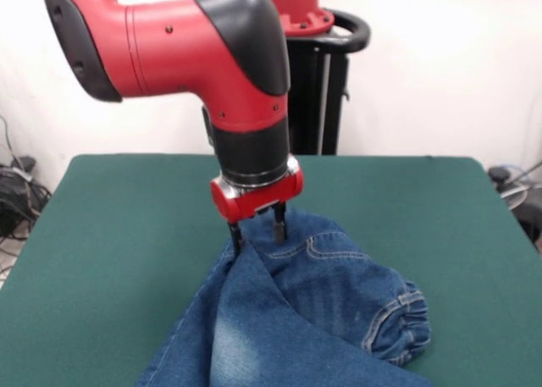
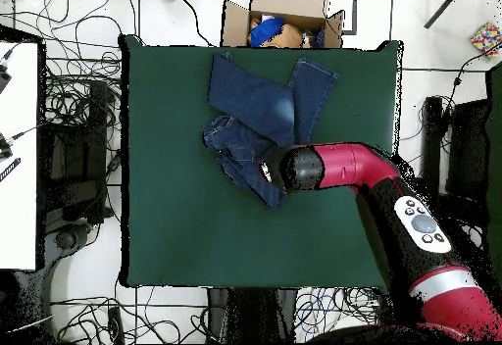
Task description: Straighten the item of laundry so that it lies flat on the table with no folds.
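The blue denim jeans (image 1: pixel 322 311) lie folded and bunched on the green table (image 1: pixel 127 234), with a gathered hem (image 1: pixel 398 319) at the right. My gripper (image 1: pixel 257 232) is open and points straight down at the far edge of the jeans. One fingertip (image 1: pixel 235 236) touches a raised fold and denim shows between the fingers. In the overhead view the jeans (image 2: pixel 260 101) spread from the table's (image 2: pixel 176 223) top edge down to a crumpled part (image 2: pixel 230 145). There the arm's wrist covers most of the gripper (image 2: pixel 266 172).
A cardboard box (image 2: pixel 284 18) with items in it stands just off the table's top edge in the overhead view. Cables lie on the floor around the table. The robot's pedestal (image 1: pixel 318 91) stands behind the far side.
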